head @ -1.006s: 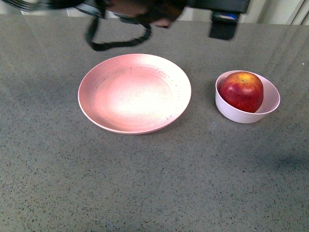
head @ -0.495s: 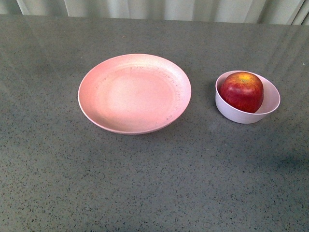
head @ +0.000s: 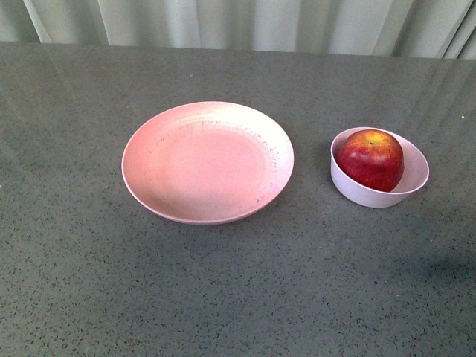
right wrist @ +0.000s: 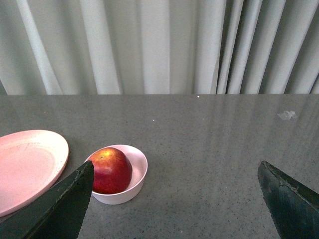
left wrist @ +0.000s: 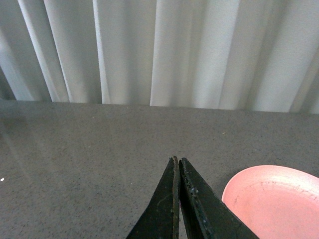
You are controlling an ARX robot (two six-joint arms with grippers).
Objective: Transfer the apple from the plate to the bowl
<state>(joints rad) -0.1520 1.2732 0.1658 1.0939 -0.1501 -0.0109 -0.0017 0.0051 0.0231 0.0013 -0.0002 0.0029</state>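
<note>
The dark-red apple (head: 371, 159) sits inside the small pale bowl (head: 355, 189) on the right of the table. The wide pink plate (head: 207, 162) lies empty to its left. Neither arm shows in the front view. In the right wrist view the apple (right wrist: 110, 170) rests in the bowl (right wrist: 138, 168), beside the plate (right wrist: 28, 164); my right gripper (right wrist: 176, 169) is open and empty, set back from the bowl. In the left wrist view my left gripper (left wrist: 177, 160) is shut and empty above the table, with the plate's (left wrist: 276, 201) rim beside it.
The grey speckled tabletop (head: 238, 297) runs to a far edge, with pale curtains (head: 245, 22) hanging behind it. A small pale scrap (right wrist: 287, 115) lies on the table in the right wrist view.
A dark arm and strap at the top edge one second ago have left the front view. The plate and bowl now sit lower in the picture, and more curtain shows.
</note>
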